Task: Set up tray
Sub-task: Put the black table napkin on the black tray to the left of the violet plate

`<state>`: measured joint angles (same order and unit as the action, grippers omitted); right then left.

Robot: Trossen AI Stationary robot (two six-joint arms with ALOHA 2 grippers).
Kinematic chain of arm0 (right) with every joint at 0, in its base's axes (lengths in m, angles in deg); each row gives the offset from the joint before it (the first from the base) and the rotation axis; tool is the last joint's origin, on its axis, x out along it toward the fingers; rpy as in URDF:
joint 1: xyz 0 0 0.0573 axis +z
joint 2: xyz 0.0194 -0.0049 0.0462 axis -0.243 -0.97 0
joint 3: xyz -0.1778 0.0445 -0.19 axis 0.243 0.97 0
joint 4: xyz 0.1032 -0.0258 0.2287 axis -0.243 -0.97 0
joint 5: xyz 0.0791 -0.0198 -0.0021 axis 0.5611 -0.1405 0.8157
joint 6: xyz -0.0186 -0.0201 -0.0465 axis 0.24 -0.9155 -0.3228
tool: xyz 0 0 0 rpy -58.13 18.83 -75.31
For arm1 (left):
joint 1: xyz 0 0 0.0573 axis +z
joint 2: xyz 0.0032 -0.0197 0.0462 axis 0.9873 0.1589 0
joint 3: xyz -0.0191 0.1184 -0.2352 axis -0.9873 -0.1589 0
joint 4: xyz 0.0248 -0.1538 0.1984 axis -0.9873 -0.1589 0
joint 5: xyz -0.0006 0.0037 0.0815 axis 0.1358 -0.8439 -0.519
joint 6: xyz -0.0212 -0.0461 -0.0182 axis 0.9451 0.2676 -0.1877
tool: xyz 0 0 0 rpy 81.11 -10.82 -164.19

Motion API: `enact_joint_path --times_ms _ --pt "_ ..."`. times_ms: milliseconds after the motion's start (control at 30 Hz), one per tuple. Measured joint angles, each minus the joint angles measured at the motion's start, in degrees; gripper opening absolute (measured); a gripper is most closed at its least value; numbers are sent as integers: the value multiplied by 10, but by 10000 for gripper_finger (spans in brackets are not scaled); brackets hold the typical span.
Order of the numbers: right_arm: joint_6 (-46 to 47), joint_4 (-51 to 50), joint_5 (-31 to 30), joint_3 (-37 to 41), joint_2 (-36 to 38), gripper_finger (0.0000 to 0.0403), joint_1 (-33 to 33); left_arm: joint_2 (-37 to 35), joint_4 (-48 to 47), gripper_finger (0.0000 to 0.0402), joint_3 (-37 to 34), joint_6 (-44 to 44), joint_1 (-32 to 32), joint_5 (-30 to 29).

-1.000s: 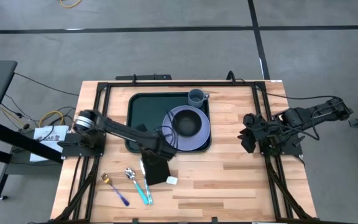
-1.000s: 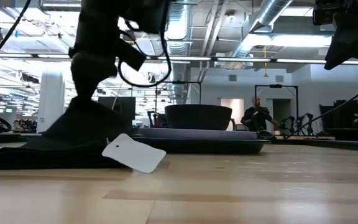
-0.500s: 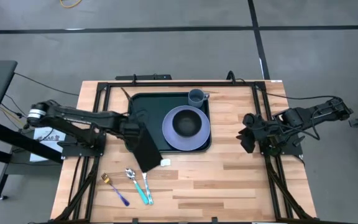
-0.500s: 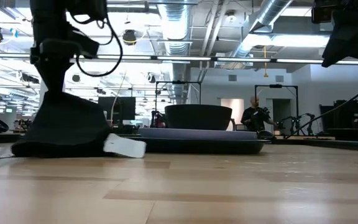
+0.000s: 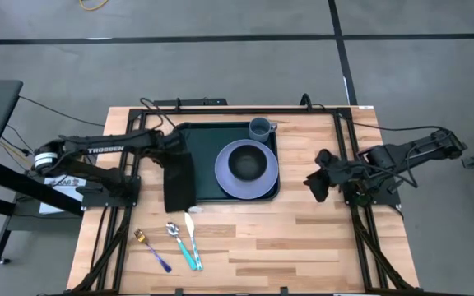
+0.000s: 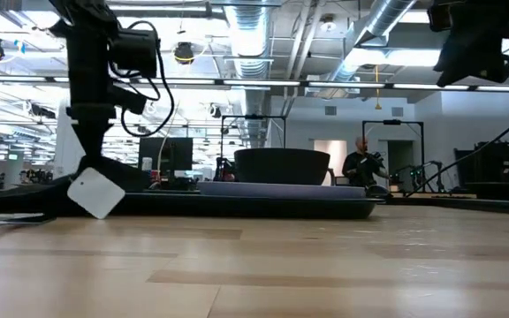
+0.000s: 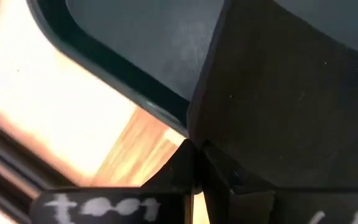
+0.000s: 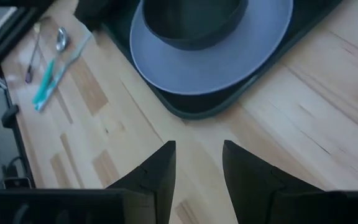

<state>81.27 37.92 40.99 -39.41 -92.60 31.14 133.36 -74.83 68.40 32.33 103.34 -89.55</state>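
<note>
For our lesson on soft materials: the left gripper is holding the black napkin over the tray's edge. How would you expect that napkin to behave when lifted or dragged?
Probably floppy: the black napkin drapes from the left gripper across the tray rim onto the table, following both levels. Likely light, since a pinch at one end carries it. Its white tag dangles freely, so it may swing or snag when dragged.

Light wooden worktop (image 5: pixel 303 238) with black frame rails along both sides. Dark green tray (image 5: pixel 208 136) flat at centre toward 12 o'clock. Black napkin (image 5: pixel 178 182) draped over tray's 9 o'clock rim onto wood. Fork (image 5: pixel 152 250), spoon (image 5: pixel 173 231) and teal-handled knife (image 5: pixel 193 247) side by side toward 7 o'clock.
</note>
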Motion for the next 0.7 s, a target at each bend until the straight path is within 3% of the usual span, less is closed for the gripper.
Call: enact_joint_path --times_ms 333,700 --pt "4 54 0 0 -26 122 -63 0 110 0 -3 -133 130 52" --pt "-1 86 1 0 -26 122 -113 100 189 0 -2 -185 148 89"
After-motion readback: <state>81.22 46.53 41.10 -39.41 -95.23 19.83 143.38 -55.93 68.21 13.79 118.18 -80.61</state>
